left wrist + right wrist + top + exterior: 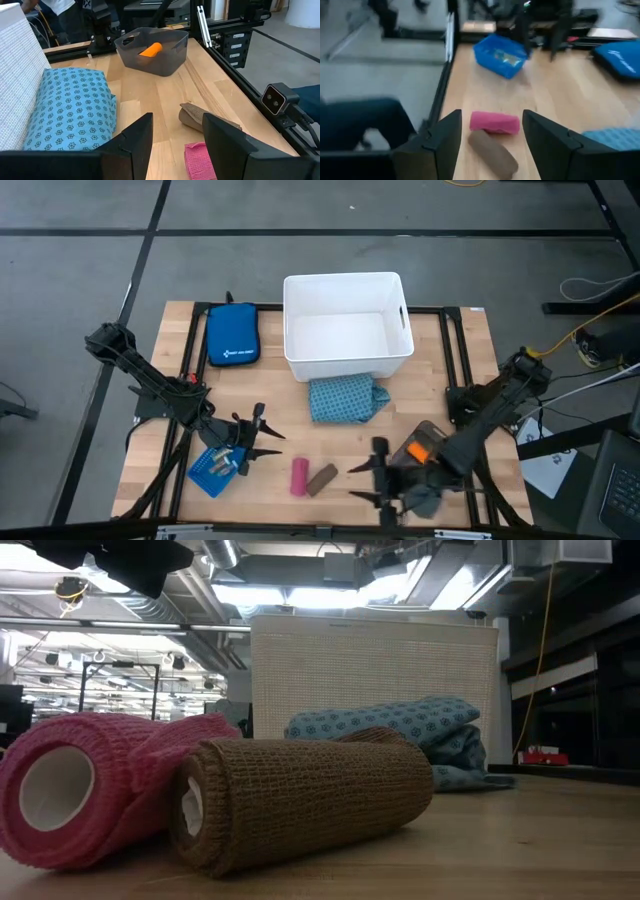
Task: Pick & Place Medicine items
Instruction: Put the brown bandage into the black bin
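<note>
A pink roll (298,477) and a brown-grey roll (322,478) lie side by side on the table near its near edge; the low view shows the pink roll (70,790) and the brown roll (300,800) touching. The teal patterned pack (345,398) lies in front of the white bin. An orange roll (150,49) sits in the grey tray (170,62). My left gripper (268,435) is open, left of the rolls, beside the blue tray (212,470) that holds small bits. My right gripper (358,480) is open, just right of the rolls, and faces the pink roll (495,122) and the brown roll (492,152).
A white bin (345,325) stands at the table's far middle, with the dark blue zipped pouch (232,335) to its left. The grey tray (425,442) lies under my right arm. Black frame rails run along the table's left and right edges.
</note>
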